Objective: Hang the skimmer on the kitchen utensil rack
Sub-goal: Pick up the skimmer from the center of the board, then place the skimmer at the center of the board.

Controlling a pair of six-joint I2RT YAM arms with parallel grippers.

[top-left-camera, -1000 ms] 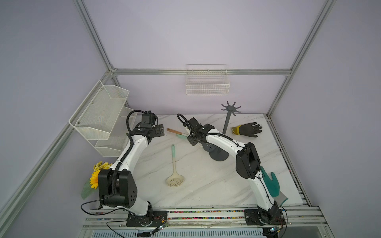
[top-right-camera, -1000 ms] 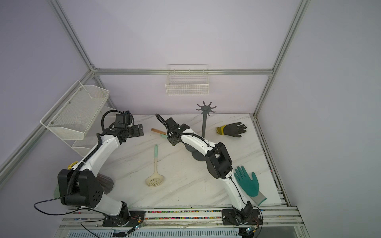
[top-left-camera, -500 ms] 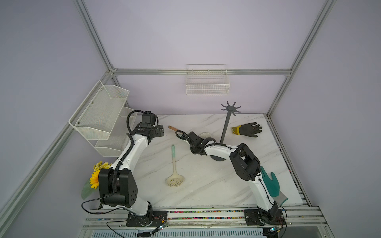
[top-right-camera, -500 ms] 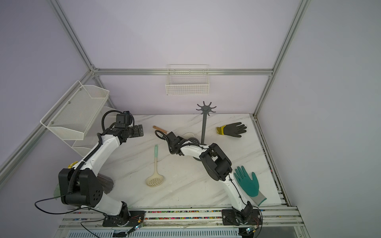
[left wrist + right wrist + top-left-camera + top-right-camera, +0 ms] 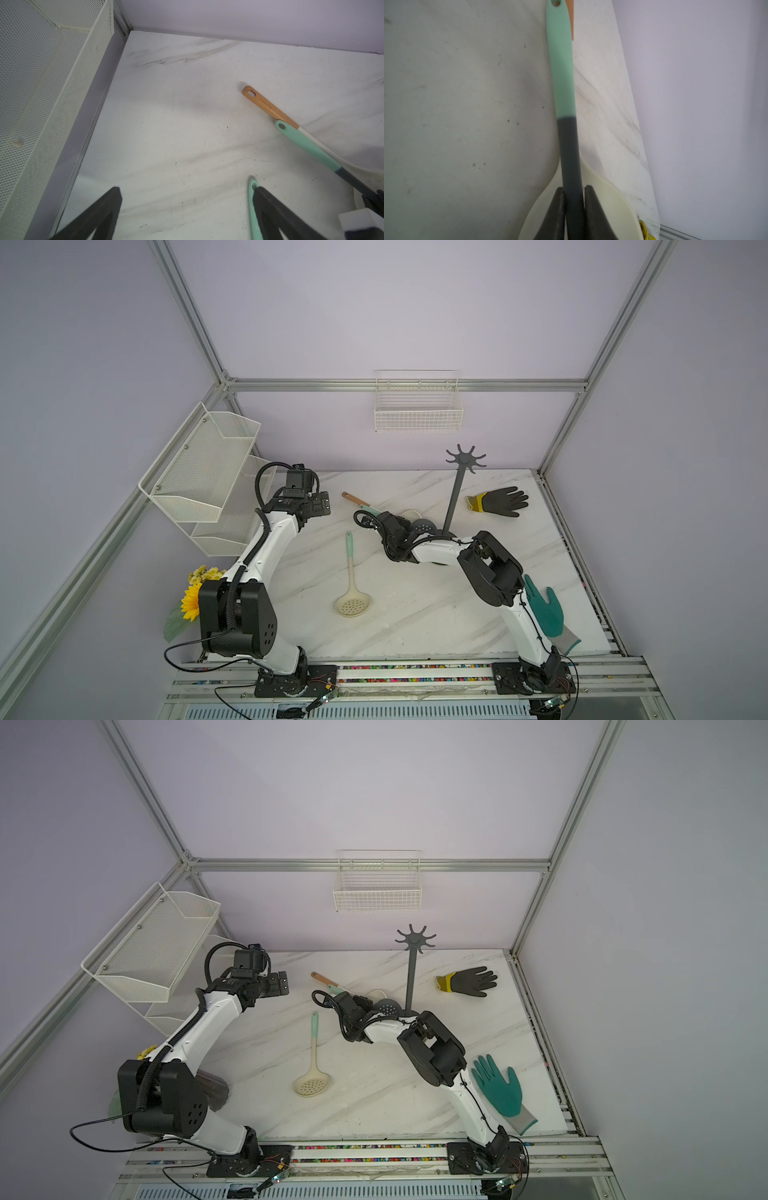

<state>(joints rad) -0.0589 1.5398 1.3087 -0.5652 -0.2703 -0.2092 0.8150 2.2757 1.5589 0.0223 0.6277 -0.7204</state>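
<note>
A dark grey skimmer (image 5: 568, 145) with a mint handle (image 5: 368, 507) and a perforated head (image 5: 424, 526) lies at the back of the table, across a cream spoon (image 5: 608, 199). My right gripper (image 5: 572, 190) is low over it and shut on its dark shaft, also seen in both top views (image 5: 388, 523) (image 5: 353, 1006). The kitchen utensil rack (image 5: 455, 497) (image 5: 411, 977) stands just right of it, its hooks bare. My left gripper (image 5: 187, 190) (image 5: 320, 504) hangs open at the back left, holding nothing.
A cream skimmer (image 5: 351, 572) (image 5: 252, 187) lies mid-table. The cream spoon's wooden handle (image 5: 268, 107) points to the back. A black glove (image 5: 500, 502), a green glove (image 5: 544, 610), a wire basket (image 5: 417, 410), a mesh shelf (image 5: 208, 472) and a sunflower (image 5: 193, 601) ring the table.
My right arm has come down from above the table, and its gripper has closed on the dark skimmer's shaft. The left arm has not moved.
</note>
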